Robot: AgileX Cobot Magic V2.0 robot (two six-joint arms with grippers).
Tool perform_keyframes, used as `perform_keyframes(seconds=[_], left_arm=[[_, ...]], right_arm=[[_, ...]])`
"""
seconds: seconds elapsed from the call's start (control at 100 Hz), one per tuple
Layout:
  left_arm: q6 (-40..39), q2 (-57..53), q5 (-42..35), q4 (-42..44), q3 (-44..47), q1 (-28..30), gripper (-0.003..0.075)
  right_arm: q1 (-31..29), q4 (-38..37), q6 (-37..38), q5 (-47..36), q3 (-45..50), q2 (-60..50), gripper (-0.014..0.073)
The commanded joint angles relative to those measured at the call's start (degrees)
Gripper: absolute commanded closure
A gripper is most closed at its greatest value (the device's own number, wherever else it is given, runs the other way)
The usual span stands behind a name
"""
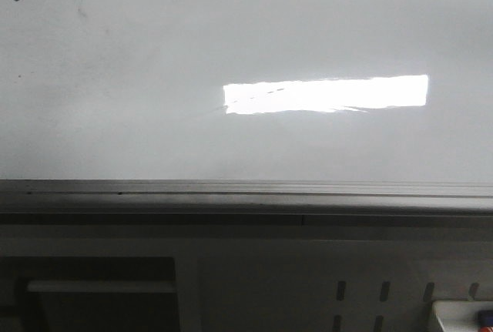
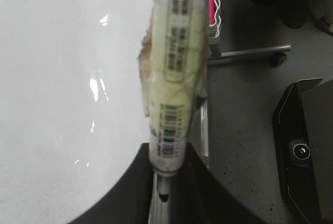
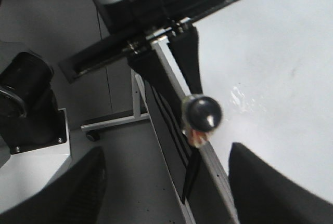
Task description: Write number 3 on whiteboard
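Left jaws clenched on marker (image 2: 174,78), right jaws spread, both absent from whiteboard (image 1: 115,116) front view.

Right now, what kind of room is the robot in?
Probably a lab or workshop. A big whiteboard with a metal frame stands upright, the left fingers hold a marker, and a wheeled stand sits on a speckled floor.

The left tool (image 2: 165,182) is closed, its two dark fingers (image 2: 130,193) pressed near together. The right tool (image 3: 166,182) has its fingers (image 3: 270,182) spread wide apart.
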Motion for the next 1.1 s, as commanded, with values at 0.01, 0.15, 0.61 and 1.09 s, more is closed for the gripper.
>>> perform_keyframes(seconds=[0.01, 0.15, 0.61, 1.09], left_arm=[[0.48, -0.97, -1.69, -2.20, -1.93, -0.04, 0.0741], [0.48, -0.97, -1.57, -2.20, -1.93, -0.04, 0.0741], [0.57, -0.97, -1.57, -2.05, -1.93, -3.51, 0.0741], [0.57, -0.97, -1.47, -2.05, -1.93, -3.51, 0.0741]], right_arm=[[1.15, 0.88, -0.62, -7.83, -2.03, 0.90, 0.0145], [1.15, 0.88, -0.62, -12.22, -2.11, 2.17, 0.0145], [1.15, 1.11, -0.62, -8.44, -6.76, 9.23, 0.0146], [1.15, 3.04, -0.62, -1.45, -8.88, 10.95, 0.0380]])
